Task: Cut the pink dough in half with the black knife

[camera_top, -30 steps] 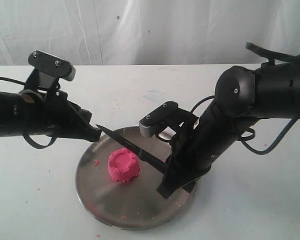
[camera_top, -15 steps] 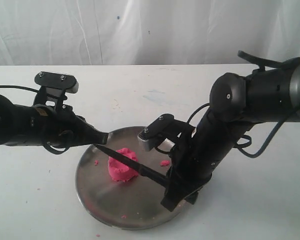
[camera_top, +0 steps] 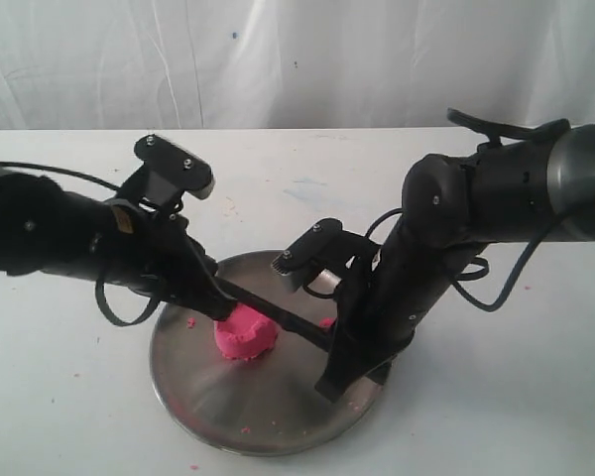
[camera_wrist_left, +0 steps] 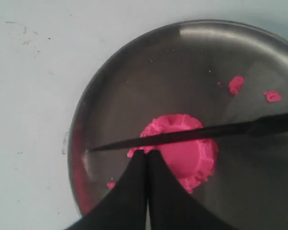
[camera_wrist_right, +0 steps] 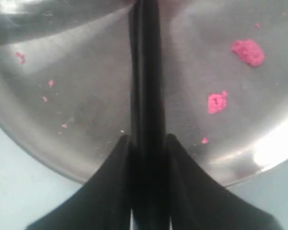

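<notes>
Table (camera_top: 69, 397), white, carries a round steel plate (camera_top: 193, 397). Over it the right gripper (camera_wrist_right: 146, 143) clamps the black knife (camera_wrist_left: 192, 135) by its handle, blade laid across the pink dough (camera_wrist_left: 185, 155) near the plate's middle. The left gripper (camera_wrist_left: 146, 155) has its fingers pressed together, tips at the dough's edge just under the blade. Pink crumbs (camera_wrist_right: 216, 102) dot the steel.
</notes>
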Tool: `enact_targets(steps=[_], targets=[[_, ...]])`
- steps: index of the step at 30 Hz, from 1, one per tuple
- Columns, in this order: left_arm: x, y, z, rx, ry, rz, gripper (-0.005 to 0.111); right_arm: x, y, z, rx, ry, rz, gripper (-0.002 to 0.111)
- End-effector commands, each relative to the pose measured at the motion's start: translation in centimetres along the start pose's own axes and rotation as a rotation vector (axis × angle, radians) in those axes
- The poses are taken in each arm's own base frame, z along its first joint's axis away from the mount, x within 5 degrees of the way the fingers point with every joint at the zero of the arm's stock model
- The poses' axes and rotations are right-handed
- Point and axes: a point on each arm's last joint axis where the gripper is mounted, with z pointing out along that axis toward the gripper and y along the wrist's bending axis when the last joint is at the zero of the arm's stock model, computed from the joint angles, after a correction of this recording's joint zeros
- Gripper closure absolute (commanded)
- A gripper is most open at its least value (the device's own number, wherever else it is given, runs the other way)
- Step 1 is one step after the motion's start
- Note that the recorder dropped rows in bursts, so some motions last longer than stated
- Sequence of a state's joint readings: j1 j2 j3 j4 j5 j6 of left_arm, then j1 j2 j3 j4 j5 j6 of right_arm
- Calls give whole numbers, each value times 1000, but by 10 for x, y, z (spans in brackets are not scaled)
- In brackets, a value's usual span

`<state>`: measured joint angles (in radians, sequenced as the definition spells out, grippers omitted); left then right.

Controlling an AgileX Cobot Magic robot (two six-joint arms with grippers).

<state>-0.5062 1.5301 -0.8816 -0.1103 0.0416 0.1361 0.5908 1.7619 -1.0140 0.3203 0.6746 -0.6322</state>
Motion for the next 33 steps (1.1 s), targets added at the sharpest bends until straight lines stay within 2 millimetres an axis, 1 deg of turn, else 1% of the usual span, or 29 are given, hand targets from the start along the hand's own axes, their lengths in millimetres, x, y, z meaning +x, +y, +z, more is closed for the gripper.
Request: enact_targets(steps=[1, 3, 5, 7, 12, 17, 22, 30, 33], targets=[[-8, 6, 3, 41, 181, -24, 107, -7, 3, -4, 102, 51, -23, 108], [-16, 7, 3, 54, 209, -19, 107, -8, 10, -3, 134, 76, -55, 108], [-23, 7, 1, 57, 198, 2, 107, -10, 18, 0, 136, 82, -76, 108], [-25, 8, 2, 56, 195, 2, 107, -12, 21, 2, 135, 76, -78, 108], [-17, 10, 18, 43, 219, 76, 107, -13, 19, 3, 159, 61, -49, 108], [-11, 11, 34, 45, 245, 73, 107, -13, 18, 3, 163, 64, -54, 108], [-8, 12, 45, 37, 245, 82, 107, -13, 18, 3, 164, 62, -56, 108], [-11, 12, 45, 28, 218, 78, 107, -13, 18, 3, 163, 65, -66, 108], [-11, 12, 45, 28, 218, 78, 107, -11, 20, 4, 147, 81, -106, 108]])
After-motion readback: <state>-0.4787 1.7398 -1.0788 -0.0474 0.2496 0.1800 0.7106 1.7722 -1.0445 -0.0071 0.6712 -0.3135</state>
